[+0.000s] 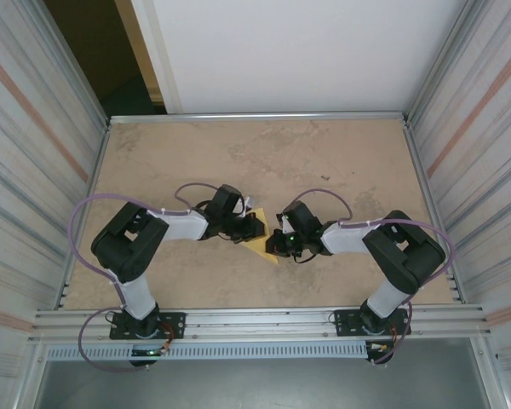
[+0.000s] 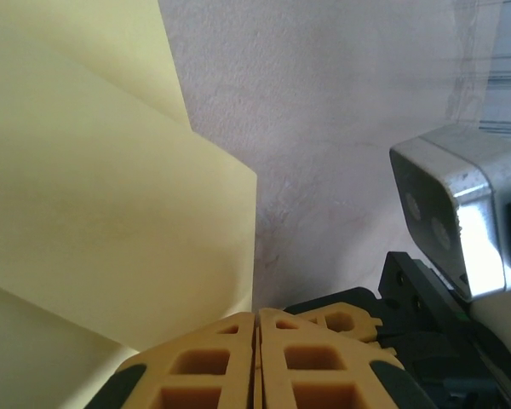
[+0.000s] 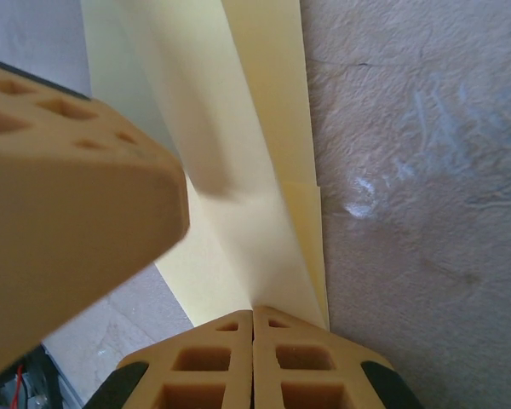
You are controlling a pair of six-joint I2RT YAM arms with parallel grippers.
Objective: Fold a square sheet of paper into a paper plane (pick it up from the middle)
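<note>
- Honeycomb-moulded orange pads of the left gripper (image 2: 257, 328) sit closest to its wrist camera. They are nearly together, and the straight edge of the yellow paper (image 2: 111, 213) runs down into their seam.
- The right gripper (image 3: 254, 322) is fully closed, with a raised crease of the paper narrowing into the line where its pads meet.
- One broad orange finger (image 3: 68, 187) of the left gripper overhangs the paper in the right wrist view, hiding the paper's far left part.
- From above, a small yellow triangle of the paper shows between the two grippers. It lies nearer the near edge of the tabletop (image 1: 324, 153) and about midway between the left and right edges. The black wrists cover the rest of the paper.
- The tabletop is matte, mottled beige, faintly scuffed and framed by aluminium rails (image 1: 255, 319).
- Ribbed metal walls (image 1: 34, 128) close both sides. A plain white panel (image 1: 307, 51) stands beyond the far edge, beside a dark opening (image 1: 94, 51).
- Thin and smooth, the paper is pale yellow, layered in overlapping flaps with sharp straight edges. Its whole outline cannot be made out.
- A grey camera housing (image 2: 447, 213) juts in at the right of the left wrist view.
</note>
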